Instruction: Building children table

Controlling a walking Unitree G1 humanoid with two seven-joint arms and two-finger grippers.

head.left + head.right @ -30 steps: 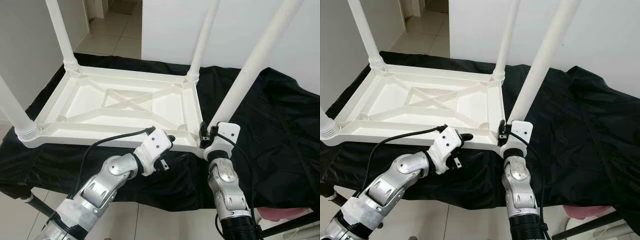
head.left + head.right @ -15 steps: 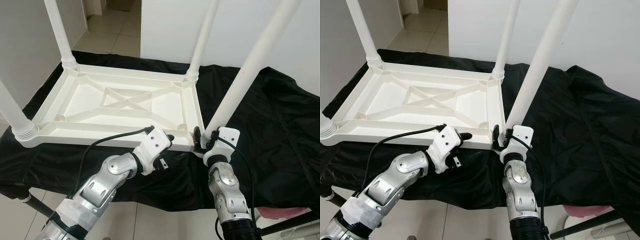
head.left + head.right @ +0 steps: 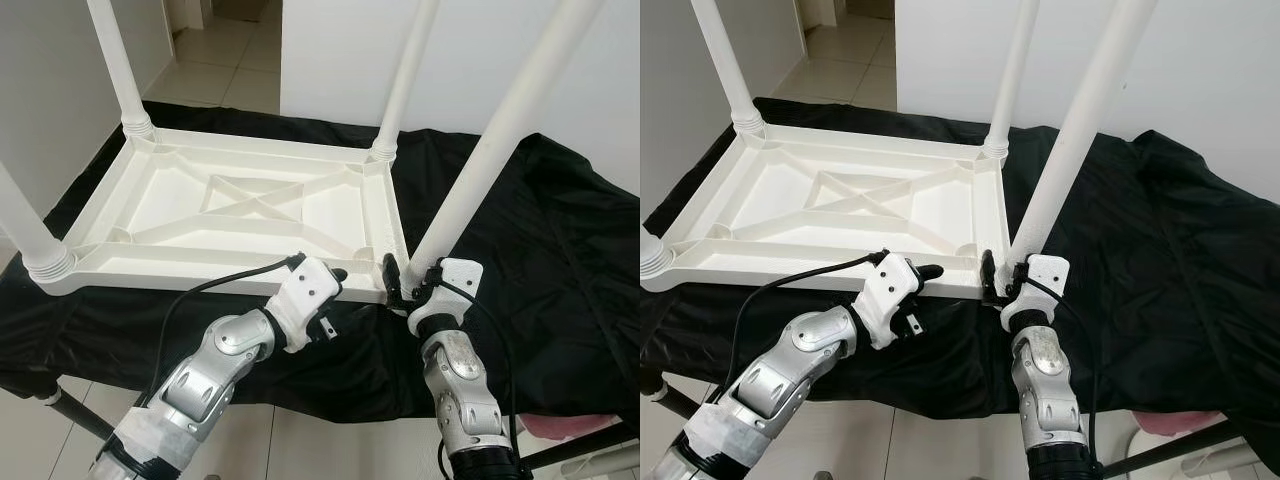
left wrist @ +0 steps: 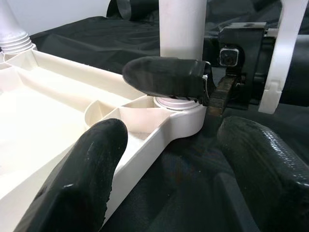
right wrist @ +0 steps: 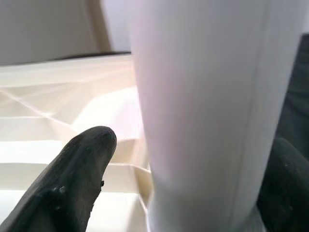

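White plastic table [image 3: 240, 205] lies upturned, right pincer [image 3: 398, 283] open around its near leg [image 3: 490, 150].

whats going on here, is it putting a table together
Yes. A white plastic children's table lies upside down on a black cloth, with all four legs standing up from its corners. The right gripper has its fingers either side of the base of the near right leg, at its corner socket. The left gripper waits open at the table's near edge beside that corner.

Black cloth [image 3: 560, 240] over the stand, tiled floor [image 3: 225, 60], white wall [image 3: 1200, 70].
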